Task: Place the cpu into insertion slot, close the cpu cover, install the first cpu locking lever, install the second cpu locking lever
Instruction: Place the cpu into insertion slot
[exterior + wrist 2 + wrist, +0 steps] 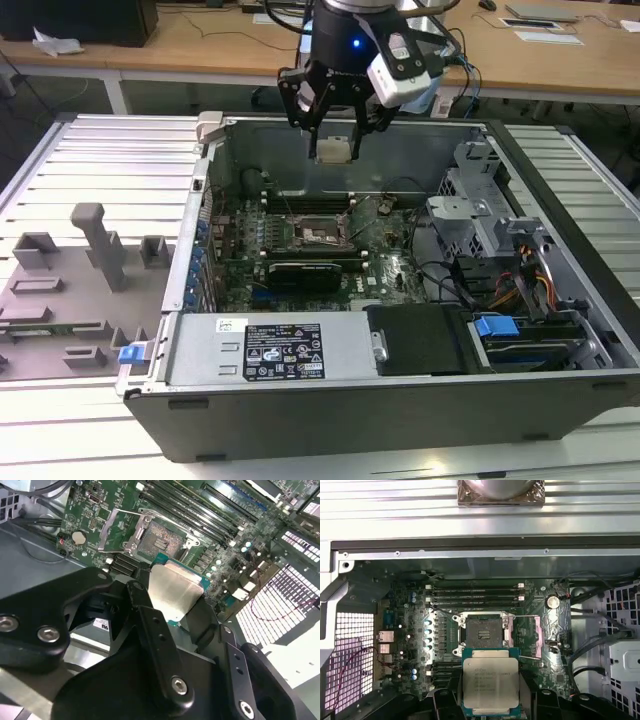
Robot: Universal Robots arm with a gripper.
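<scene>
gripper [333, 148] is clamped on the cpu [490, 682] by its edges, with the insertion slot [483, 631] well below and a bit ahead of the fingertips. risk imo: the chip lands skewed or off-centre and mashes the pins. the exterior view gives you the height over the board, while the second wrist view shows the cpu cover [107, 531] tipped up, out of the way.
</scene>
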